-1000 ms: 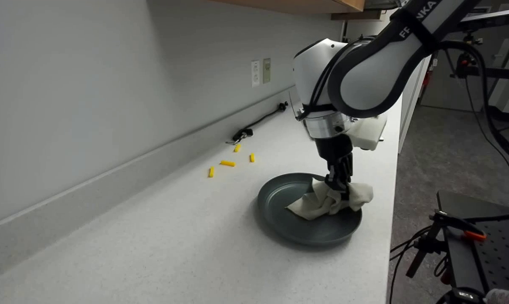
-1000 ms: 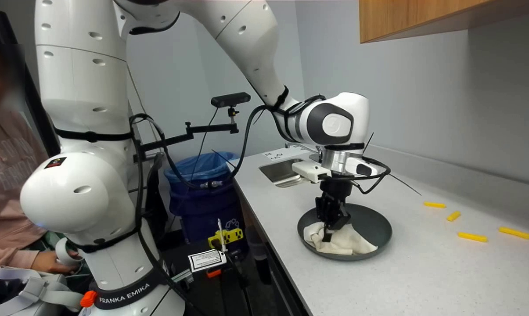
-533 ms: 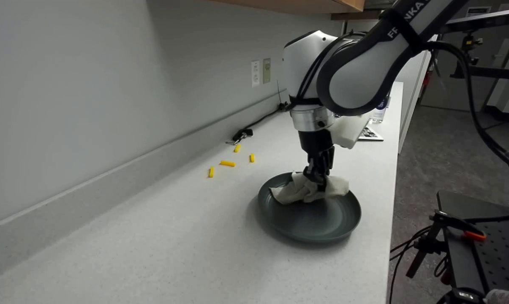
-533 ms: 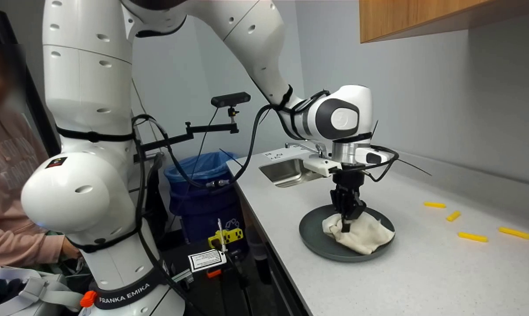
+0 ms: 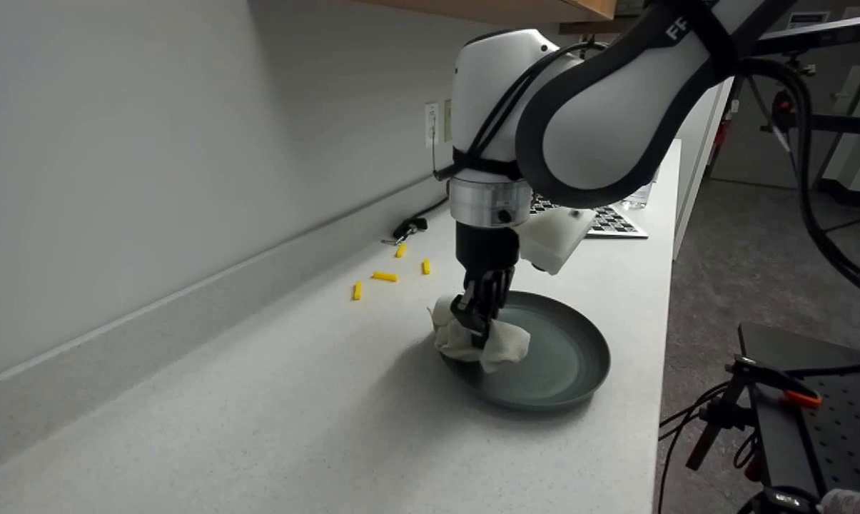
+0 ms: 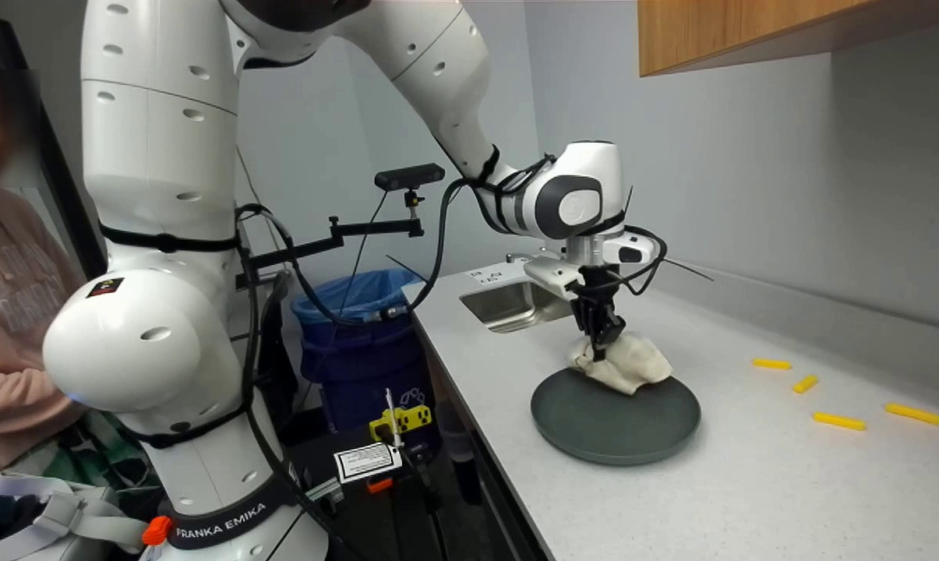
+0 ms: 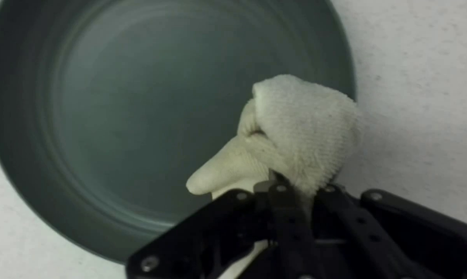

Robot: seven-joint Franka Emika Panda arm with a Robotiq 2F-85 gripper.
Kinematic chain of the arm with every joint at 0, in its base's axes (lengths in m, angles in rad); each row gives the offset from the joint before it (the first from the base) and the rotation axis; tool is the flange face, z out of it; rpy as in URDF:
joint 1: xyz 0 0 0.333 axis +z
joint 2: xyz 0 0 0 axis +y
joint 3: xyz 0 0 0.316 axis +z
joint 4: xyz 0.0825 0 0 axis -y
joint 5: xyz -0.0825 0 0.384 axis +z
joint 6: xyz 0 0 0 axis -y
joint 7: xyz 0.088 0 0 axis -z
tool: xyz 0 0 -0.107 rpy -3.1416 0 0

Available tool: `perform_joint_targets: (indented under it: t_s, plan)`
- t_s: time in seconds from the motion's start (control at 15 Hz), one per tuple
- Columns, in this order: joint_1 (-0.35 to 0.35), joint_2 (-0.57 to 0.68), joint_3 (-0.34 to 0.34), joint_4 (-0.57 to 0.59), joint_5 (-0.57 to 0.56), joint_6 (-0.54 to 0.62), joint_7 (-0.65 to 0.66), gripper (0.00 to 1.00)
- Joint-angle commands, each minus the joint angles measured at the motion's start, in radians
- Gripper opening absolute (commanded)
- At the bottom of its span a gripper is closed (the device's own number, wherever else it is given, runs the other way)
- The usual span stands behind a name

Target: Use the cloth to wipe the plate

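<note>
The beige cloth is pinched in my gripper, bunched up and folded on both sides of the fingers. It hangs at the rim of the dark grey-green plate, partly over the inside and partly past the edge. In both exterior views the gripper points down above that rim, and the plate lies flat on the counter with most of its surface bare. Whether the cloth presses on the rim or hovers just over it, I cannot tell. The fingertips are hidden in the folds.
Several yellow sticks lie on the counter between plate and wall. Near the wall is a black cable with a clip. Behind the arm are a checkered board and a sink. A wooden cabinet hangs overhead.
My gripper has carried the cloth across the plate to a different part of its rim, uncovering the part where the cloth was. The plate stays practically in place.
</note>
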Motion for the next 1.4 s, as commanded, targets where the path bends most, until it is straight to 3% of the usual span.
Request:
perform_joint_targets:
  t_s: [0.0, 0.4, 0.47, 0.6, 1.07, 1.33]
  plan:
    - [0.021, -0.043, 0.062, 0.041, 0.088, 0.066, -0.072, 0.02]
    - [0.038, -0.046, 0.183, 0.114, 0.199, 0.104, -0.241, 0.06]
    - [0.033, -0.046, 0.203, 0.114, 0.225, 0.091, -0.287, 0.34]
    - [0.026, -0.049, 0.229, 0.107, 0.266, 0.066, -0.366, 0.42]
    - [-0.001, -0.08, 0.213, 0.073, 0.282, -0.025, -0.535, 0.95]
    - [-0.028, -0.12, 0.164, 0.067, 0.261, -0.086, -0.552, 1.0]
